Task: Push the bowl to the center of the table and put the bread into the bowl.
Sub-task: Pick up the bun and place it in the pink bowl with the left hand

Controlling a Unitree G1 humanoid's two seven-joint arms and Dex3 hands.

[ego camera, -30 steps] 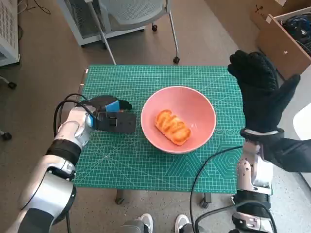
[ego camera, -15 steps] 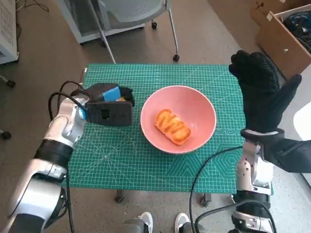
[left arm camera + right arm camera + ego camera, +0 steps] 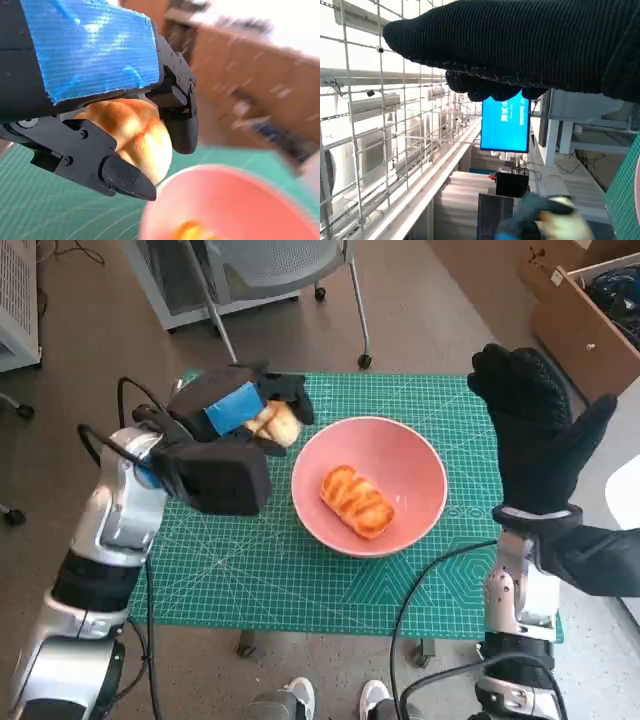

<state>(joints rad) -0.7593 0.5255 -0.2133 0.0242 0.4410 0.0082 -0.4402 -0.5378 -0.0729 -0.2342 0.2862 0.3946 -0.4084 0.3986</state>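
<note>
While the left hand (image 3: 243, 410) gripped a bread roll (image 3: 274, 423) beside the pink bowl (image 3: 368, 485) mid-frame, the right hand (image 3: 535, 425) stood spread, empty.

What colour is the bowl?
Pink; the bowl shows best in the head view.

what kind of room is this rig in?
Likely a lab or workshop, not a kitchen: a green cutting mat covers the small table, an office chair stands behind it, and cardboard boxes holding cables sit on the floor.

left hand (image 3: 243, 410) | raised off table, now holds bread roll (image 3: 275, 423) | beside bowl (image 3: 410, 525)
</note>
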